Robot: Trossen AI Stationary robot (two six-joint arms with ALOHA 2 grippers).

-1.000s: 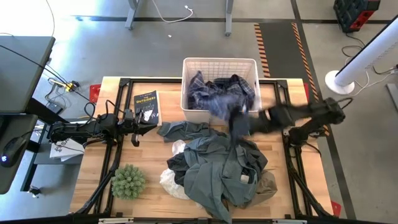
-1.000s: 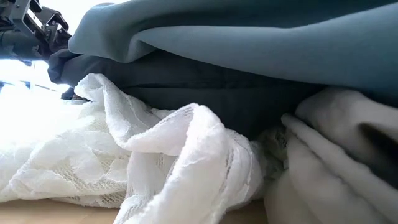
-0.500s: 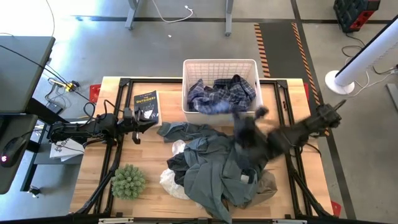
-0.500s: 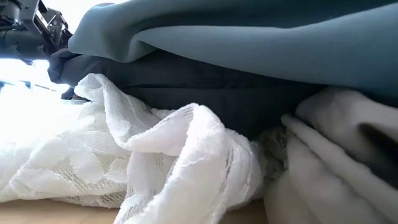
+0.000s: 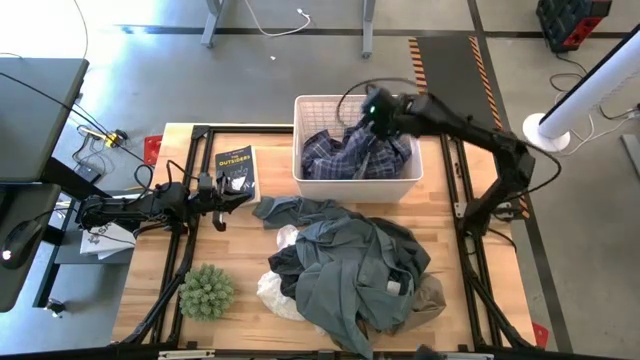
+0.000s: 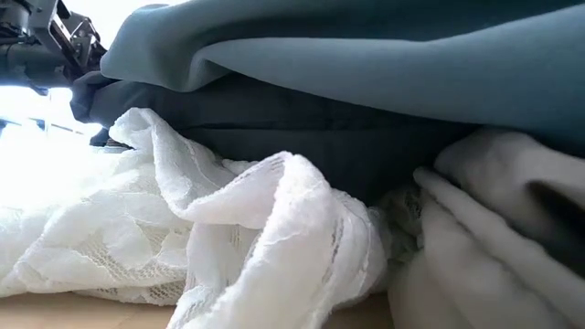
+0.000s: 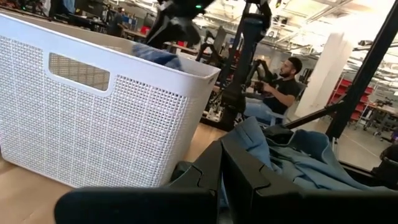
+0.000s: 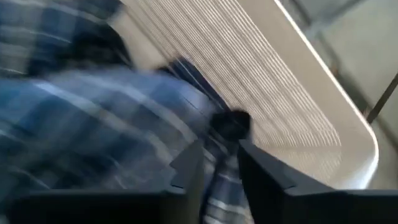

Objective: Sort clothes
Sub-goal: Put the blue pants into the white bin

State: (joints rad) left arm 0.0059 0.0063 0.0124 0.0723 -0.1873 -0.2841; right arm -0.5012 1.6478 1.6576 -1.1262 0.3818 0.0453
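The right claw hangs over the white basket at the far edge of the table, directly above the blue-and-white plaid shirt heaped inside; its wrist view shows the two fingers slightly parted with plaid fabric between and under them, though whether they pinch the cloth cannot be told through the blur. The left claw waits raised at the table's left side beside a dark book, its fingers pressed together. In front of the basket, a grey-blue garment tops the pile, dark grey pieces lie under it, a white lace piece spills toward the near edge, and khaki-brown trousers peek out on the right. A green spiky plant stands at the near left.
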